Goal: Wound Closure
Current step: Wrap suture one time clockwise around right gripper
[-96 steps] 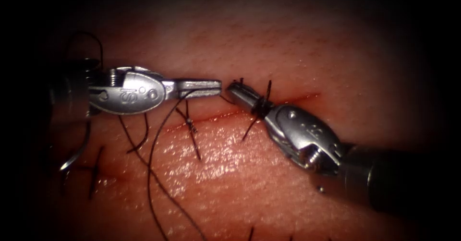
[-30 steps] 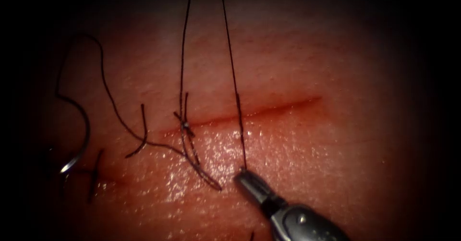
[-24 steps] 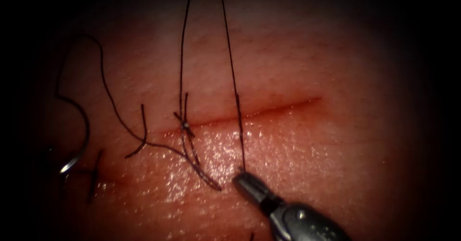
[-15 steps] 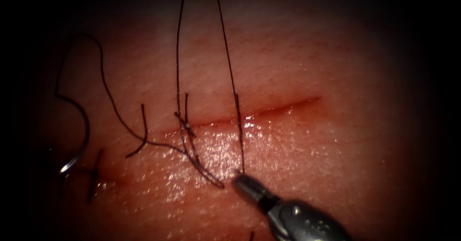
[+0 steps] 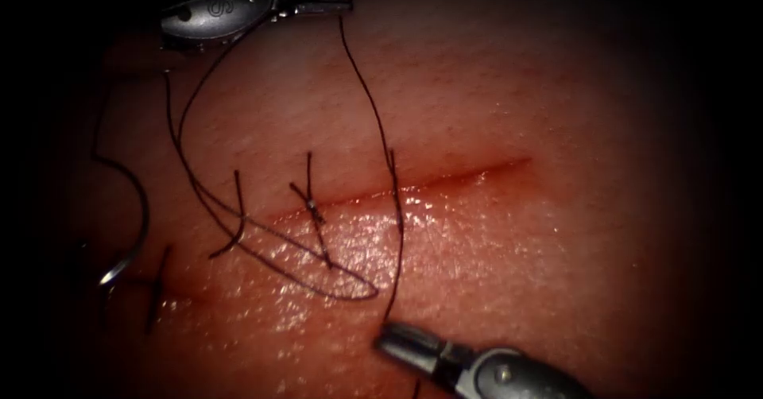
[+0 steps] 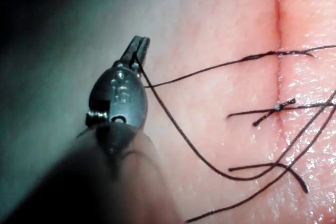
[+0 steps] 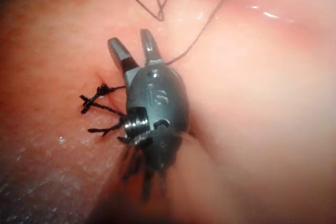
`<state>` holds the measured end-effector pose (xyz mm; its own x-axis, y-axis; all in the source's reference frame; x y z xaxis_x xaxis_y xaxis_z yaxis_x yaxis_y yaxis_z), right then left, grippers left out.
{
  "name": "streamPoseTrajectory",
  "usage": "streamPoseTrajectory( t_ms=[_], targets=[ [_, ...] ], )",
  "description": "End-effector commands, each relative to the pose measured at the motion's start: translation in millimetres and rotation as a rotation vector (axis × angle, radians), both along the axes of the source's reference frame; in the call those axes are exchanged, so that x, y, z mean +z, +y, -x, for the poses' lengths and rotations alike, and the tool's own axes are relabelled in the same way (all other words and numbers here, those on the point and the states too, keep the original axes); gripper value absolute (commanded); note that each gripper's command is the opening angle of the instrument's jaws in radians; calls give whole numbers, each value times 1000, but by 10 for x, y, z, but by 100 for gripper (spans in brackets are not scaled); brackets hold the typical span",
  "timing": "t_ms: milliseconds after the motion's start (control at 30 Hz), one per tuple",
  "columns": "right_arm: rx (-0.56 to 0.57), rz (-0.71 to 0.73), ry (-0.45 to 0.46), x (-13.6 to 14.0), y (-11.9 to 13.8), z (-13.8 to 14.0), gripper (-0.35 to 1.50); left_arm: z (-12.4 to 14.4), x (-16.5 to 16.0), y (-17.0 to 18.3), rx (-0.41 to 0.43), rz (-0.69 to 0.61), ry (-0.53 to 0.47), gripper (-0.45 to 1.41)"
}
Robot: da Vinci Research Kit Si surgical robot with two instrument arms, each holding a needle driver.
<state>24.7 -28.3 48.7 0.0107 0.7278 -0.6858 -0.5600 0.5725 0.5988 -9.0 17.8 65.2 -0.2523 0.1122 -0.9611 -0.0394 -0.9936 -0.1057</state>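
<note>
My left tool (image 5: 346,1) is above the cut (image 5: 461,175), its jaws shut on the thread (image 5: 373,105); the left wrist view shows the left tool (image 6: 140,40) clamped on the thread (image 6: 173,129). From there the thread drops slack across the cut to a free end just above my right tool (image 5: 383,337). In the right wrist view the right tool (image 7: 134,45) stands open and holds nothing. The curved needle (image 5: 135,252) lies loose on the tissue (image 5: 556,248) at far left, held by neither tool.
A knotted stitch (image 5: 315,208) with short tails crosses the cut left of the new thread. Slack thread loops (image 5: 318,284) lie below the cut. An older dark stitch (image 5: 157,288) sits near the needle, another stitch (image 7: 100,103) beside the right tool.
The right tool's jaws opened and let the thread end go, dropping slightly lower. The left tool came down into view from above, and the taut strands went slack.
</note>
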Motion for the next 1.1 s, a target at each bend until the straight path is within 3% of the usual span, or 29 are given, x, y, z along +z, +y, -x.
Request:
streamPoseTrajectory(
  t_ms=[33,100,133,400,433,467,567,633,700,767,900,1000,1100],
  targets=[
    [9,17,9,0,2,-6,108,4,-9,-5,25,0,-14,-45],
    [8,45,18,-10,1,-5,133,2,-37,-29,72,-15,-33,-45],
    [3,59,24,-14,0,-3,135,1,-49,-40,87,-19,-43,-45],
    [-117,149,41,-48,17,29,118,-3,-120,-95,152,-22,-86,-45],
    [-140,172,33,-56,31,39,113,0,-132,-105,159,-19,-98,-45],
    [-165,166,30,-61,56,47,96,8,-143,-119,170,-10,-106,-45],
    [-196,146,28,-57,82,46,88,17,-146,-129,174,1,-115,-45],
    [-212,157,30,-51,97,43,72,22,-145,-134,175,7,-119,-45],
    [-236,152,25,-39,110,36,4,27,-144,-136,177,13,-124,-45],
    [-274,126,14,-24,123,25,-33,32,-144,-138,178,17,-129,-45],
    [-325,103,6,5,143,0,-35,39,-145,-140,176,23,-144,-45],
    [-352,56,2,40,161,-38,-35,47,-149,-150,178,37,-166,-45],
    [-353,63,2,50,164,-48,-35,48,-150,-154,180,35,-168,-45]
  ],
)
